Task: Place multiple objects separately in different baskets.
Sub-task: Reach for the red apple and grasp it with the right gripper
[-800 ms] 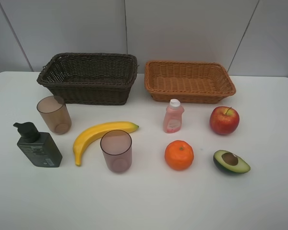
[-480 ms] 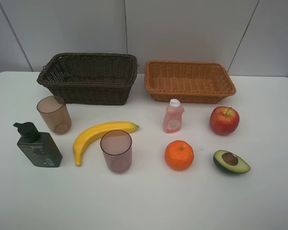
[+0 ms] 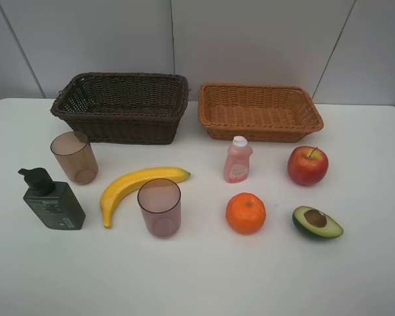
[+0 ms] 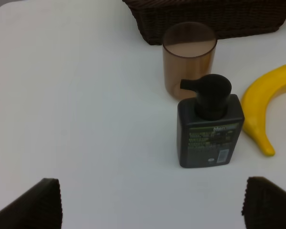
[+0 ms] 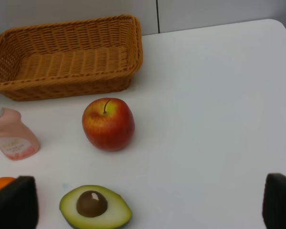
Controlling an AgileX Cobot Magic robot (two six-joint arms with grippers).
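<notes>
From the high camera, a white table (image 3: 197,276) runs to a wall of pale grey panels (image 3: 250,39) with thin seams between them. At the back stand the dark brown basket (image 3: 122,107) and, just beside it on the right, the light orange-brown basket (image 3: 259,112), with a narrow gap between them. In front of the dark one is a brownish-pink cup (image 3: 74,157), with the dark green pump bottle (image 3: 52,201) nearer the front edge. The banana (image 3: 135,187) curves past the second cup (image 3: 159,207), which stands just in front of it. On the right half are the pink bottle (image 3: 237,160), the apple (image 3: 308,164), the orange (image 3: 245,212) and the halved avocado (image 3: 316,222), all apart from one another.

In my left wrist view, my left gripper (image 4: 152,205) hangs over bare table, its fingers spread wide with nothing between them. The pump bottle (image 4: 209,129) stands upright beyond them. The cup (image 4: 188,59) is behind it, and the dark basket's wall (image 4: 209,19) is farther back.

In my right wrist view, my right gripper (image 5: 145,202) is likewise wide apart and holds nothing. The avocado (image 5: 95,207) lies cut face up with its pit showing, and the apple (image 5: 108,124) is beyond it. The light basket (image 5: 66,57) sits against the grey wall.
</notes>
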